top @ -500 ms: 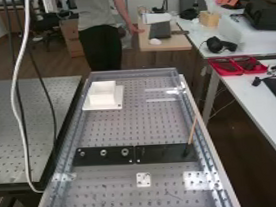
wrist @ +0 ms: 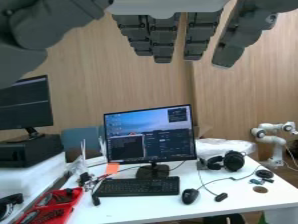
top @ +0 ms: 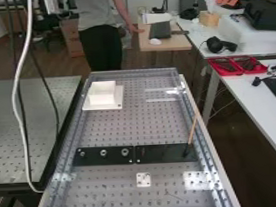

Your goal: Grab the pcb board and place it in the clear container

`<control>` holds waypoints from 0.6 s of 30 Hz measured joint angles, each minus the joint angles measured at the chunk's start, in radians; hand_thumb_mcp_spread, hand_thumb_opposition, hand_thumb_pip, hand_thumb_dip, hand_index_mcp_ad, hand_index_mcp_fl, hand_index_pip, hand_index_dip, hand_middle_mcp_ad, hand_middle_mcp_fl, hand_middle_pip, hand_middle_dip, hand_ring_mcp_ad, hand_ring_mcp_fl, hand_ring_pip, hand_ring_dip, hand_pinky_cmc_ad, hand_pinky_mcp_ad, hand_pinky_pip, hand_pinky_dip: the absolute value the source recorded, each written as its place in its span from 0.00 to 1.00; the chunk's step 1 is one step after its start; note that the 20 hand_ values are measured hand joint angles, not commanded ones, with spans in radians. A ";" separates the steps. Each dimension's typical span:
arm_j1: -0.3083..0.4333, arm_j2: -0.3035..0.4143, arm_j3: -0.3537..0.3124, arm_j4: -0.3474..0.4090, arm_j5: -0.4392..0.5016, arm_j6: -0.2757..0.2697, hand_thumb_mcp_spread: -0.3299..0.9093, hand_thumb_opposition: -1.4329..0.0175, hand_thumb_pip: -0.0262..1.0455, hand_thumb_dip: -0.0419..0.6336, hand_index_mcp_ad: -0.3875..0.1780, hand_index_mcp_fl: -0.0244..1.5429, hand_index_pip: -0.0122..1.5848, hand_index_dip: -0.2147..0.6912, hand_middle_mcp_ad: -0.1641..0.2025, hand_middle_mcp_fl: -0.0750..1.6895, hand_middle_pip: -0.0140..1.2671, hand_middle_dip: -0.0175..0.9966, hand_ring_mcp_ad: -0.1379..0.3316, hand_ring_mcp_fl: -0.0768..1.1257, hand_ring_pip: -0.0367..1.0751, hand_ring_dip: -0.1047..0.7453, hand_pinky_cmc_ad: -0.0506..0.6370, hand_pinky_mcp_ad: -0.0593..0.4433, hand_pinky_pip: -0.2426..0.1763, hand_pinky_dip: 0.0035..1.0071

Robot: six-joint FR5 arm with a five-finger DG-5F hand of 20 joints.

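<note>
Small white board with dark dots (top: 144,180) lies flat near the bench's front middle; whether it is the pcb cannot be told. Shiny, see-through strips (top: 163,94) lie at the bench's far right, perhaps part of the clear container. In the wrist view, the hand (wrist: 163,37) hangs with its fingers straight and spread, nothing between them, pointing towards the room, with a desk and monitor beyond.
A white block on a white plate (top: 103,96) stands at the bench's far left. Black plates (top: 102,156) cross the middle, with a thin wooden-handled tool (top: 192,131) leaning at their right end. Cables (top: 20,97) hang at the left.
The hanging cables at the left have shifted slightly to the right in the high view. The things on the bench have not moved.
</note>
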 joint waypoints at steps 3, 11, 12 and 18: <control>0.002 -0.005 -0.012 0.007 0.007 -0.006 0.41 0.62 0.14 0.07 0.85 0.03 0.05 0.32 0.71 0.05 0.10 0.08 0.62 0.07 0.10 0.14 0.51 0.55 0.36 0.30; 0.007 -0.027 -0.098 0.100 0.026 -0.002 0.45 0.60 0.15 0.07 0.85 0.05 0.05 0.40 0.73 0.05 0.12 0.09 0.65 0.07 0.10 0.14 0.53 0.55 0.32 0.35; 0.007 -0.031 -0.116 0.124 0.028 0.003 0.47 0.58 0.15 0.07 0.85 0.06 0.05 0.42 0.73 0.05 0.12 0.10 0.65 0.07 0.10 0.14 0.53 0.55 0.32 0.35; -0.004 -0.073 -0.218 0.257 0.054 0.036 0.47 0.57 0.18 0.07 0.85 0.09 0.05 0.48 0.73 0.05 0.12 0.12 0.66 0.08 0.10 0.14 0.53 0.55 0.32 0.38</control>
